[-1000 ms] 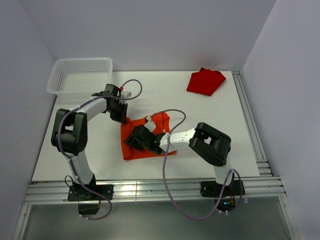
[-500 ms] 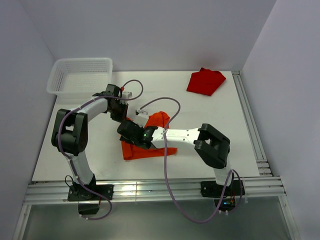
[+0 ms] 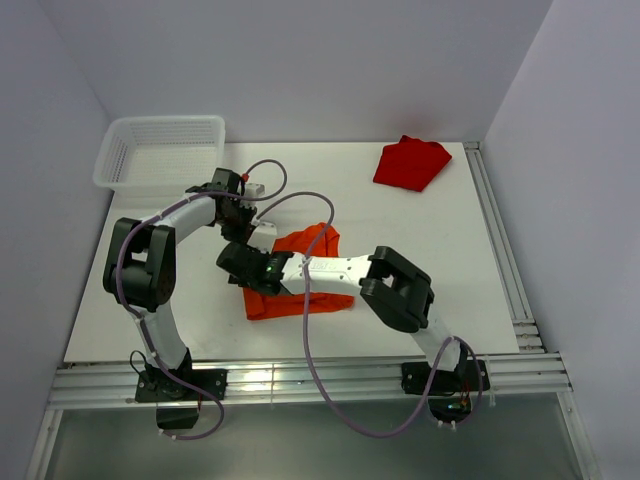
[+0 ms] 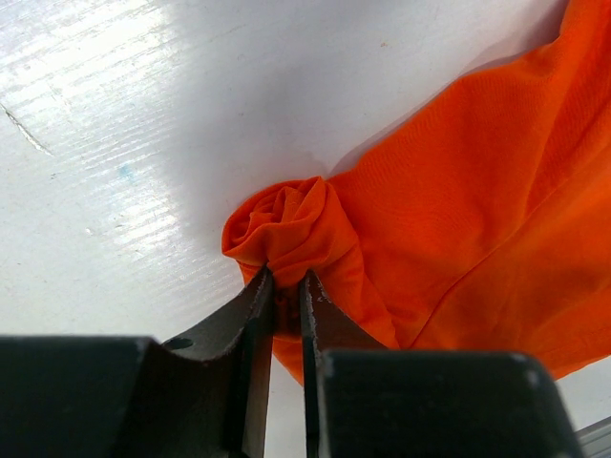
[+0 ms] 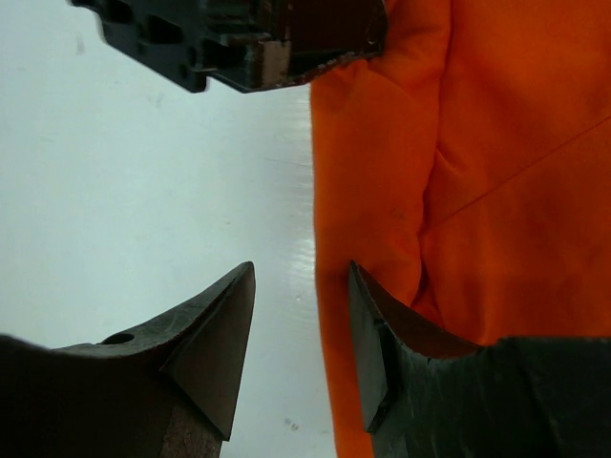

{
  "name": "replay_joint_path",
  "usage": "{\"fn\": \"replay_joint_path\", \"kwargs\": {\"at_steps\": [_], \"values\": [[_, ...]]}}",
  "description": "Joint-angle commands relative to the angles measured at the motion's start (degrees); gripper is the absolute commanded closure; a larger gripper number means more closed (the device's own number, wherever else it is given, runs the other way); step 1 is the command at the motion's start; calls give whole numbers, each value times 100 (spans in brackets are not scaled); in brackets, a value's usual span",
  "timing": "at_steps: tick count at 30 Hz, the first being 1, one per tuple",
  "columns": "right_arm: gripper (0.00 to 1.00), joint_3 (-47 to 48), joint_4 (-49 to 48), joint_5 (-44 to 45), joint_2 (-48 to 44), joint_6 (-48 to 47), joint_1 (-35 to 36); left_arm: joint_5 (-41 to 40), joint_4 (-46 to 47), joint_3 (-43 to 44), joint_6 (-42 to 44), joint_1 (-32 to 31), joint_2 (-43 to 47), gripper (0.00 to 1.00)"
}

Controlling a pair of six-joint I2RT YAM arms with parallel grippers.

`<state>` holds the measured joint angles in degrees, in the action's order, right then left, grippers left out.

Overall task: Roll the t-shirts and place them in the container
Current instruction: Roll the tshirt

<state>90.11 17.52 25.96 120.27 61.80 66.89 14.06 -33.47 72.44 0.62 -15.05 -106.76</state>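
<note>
The orange t-shirt [image 3: 312, 240] lies folded at mid-table, partly under my right arm. Its far-left corner is twisted into a small roll [image 4: 291, 219], and my left gripper [image 4: 284, 281] is shut on that roll. In the top view the left gripper [image 3: 243, 235] sits at the shirt's upper-left corner. My right gripper [image 3: 232, 268] is just below it at the shirt's left edge, open. In the right wrist view the right gripper [image 5: 301, 272] straddles the folded left edge of the orange t-shirt [image 5: 477, 191], one finger over cloth, one over table. The darker red t-shirt [image 3: 410, 163] lies bunched at the far right.
A white mesh basket [image 3: 160, 150] stands at the far-left corner. The left gripper's black body [image 5: 239, 38] is close ahead of the right fingers. Walls enclose the white table [image 3: 430, 240] at the back and sides; metal rails [image 3: 300, 380] run along the near edge.
My right gripper has slid left across the orange shirt to its left edge, close beside the left gripper. The left gripper has held still on the rolled corner.
</note>
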Motion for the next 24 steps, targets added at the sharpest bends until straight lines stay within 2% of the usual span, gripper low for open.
{"fn": "replay_joint_path", "kwargs": {"at_steps": [1,7,13,16,24], "values": [[49,437,461,261,207,-81,34,-123,148,112,34,-33,129,82],[49,578,910,401,383,43,52,-79,139,130,34,-33,120,77],[49,885,1464,481,620,95,69,-18,139,147,87,-33,199,55],[49,1017,1614,454,761,87,61,35,113,208,122,-33,243,49],[48,1369,2141,507,1060,122,78,132,-159,683,157,19,226,44]]}}
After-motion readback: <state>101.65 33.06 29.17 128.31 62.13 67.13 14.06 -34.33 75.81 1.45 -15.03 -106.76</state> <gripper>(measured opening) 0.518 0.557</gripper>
